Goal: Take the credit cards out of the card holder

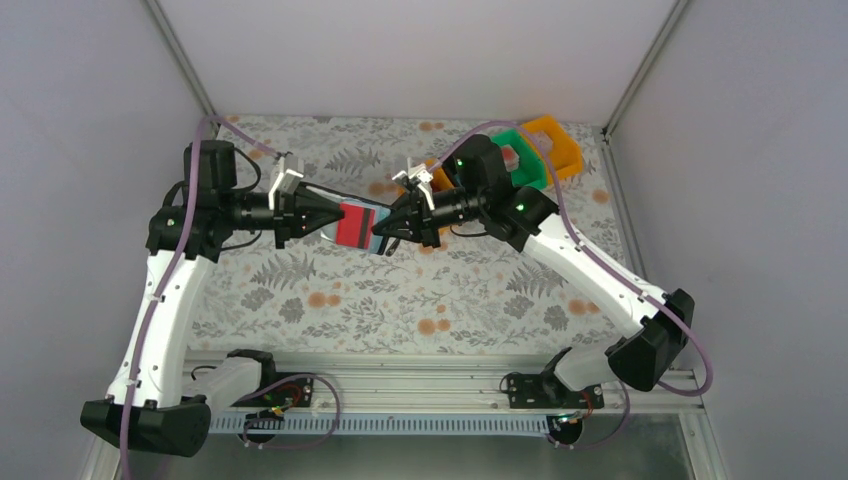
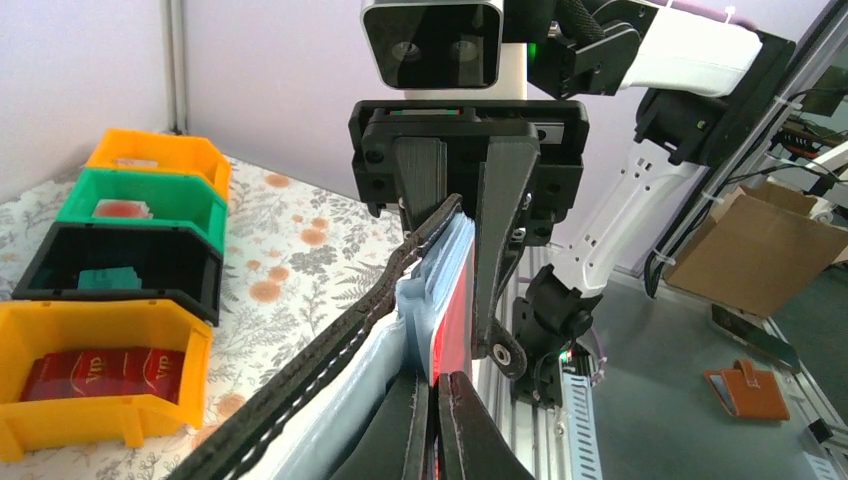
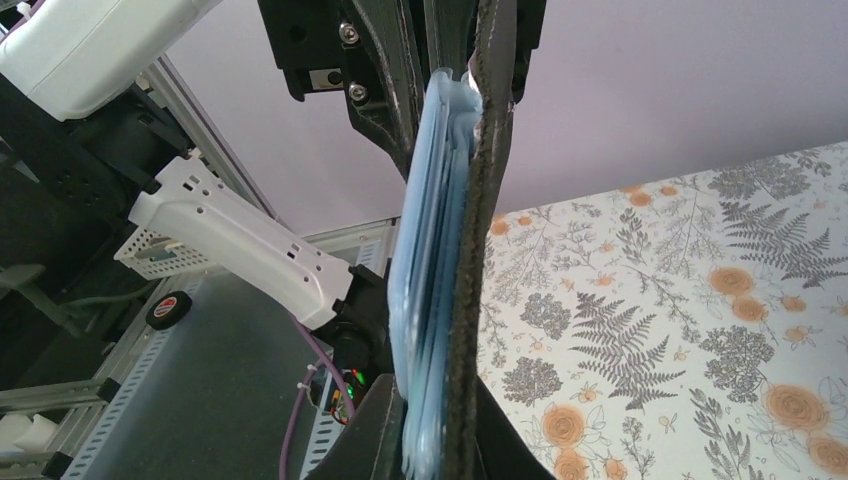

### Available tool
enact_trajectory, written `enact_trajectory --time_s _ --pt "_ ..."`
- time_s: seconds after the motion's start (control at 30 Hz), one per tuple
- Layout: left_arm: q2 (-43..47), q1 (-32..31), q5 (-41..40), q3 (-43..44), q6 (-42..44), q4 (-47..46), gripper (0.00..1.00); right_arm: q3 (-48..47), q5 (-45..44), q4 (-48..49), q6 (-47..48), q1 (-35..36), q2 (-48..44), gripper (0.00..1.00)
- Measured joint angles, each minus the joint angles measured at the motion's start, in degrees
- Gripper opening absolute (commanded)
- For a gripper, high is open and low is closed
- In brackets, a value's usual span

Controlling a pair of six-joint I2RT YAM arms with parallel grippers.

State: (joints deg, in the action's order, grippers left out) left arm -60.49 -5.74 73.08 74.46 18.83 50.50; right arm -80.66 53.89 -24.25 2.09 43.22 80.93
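1. The card holder (image 2: 330, 350) hangs in the air over the middle of the floral tabletop (image 1: 330, 300), stretched between the two arms. It touches nothing below, which leaves both ends free to be worked on.
2. The right gripper (image 1: 385, 232) meets it from 3 o'clock in the top view. Its fingers (image 2: 500, 200) are clenched across the black cover and the pale blue inner leaves together. This looks like the anchoring grip that keeps the holder from following a pull.
3. The left gripper (image 1: 335, 217) comes in from 9 o'clock. Its fingers (image 2: 465, 430) are pressed shut on a thin edge that shows red. The black cover and one pale leaf flare away outside them.
4. That thin piece appears to be a red-faced card (image 2: 455, 300), though it could be the pocket around it; the views do not settle which.
5. The other credit cards (image 3: 425, 250), if any remain, sit packed among the blue leaves and cannot be counted.
6. The opposed grips suggest a straight draw toward 9 o'clock. The risk is that a whole leaf comes away rather than one card.
7. The green bin (image 1: 520, 165) and the orange bin (image 1: 560, 145) stand at 2 o'clock, well apart from the holder.
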Motion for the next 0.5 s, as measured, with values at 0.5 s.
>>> enact_trajectory --time_s 0.5 --pt "-0.9 0.17 0.48 0.96 3.41 2.4 0.17 0.09 -0.52 -0.55 1.01 -0.28 -0.52 0.04"
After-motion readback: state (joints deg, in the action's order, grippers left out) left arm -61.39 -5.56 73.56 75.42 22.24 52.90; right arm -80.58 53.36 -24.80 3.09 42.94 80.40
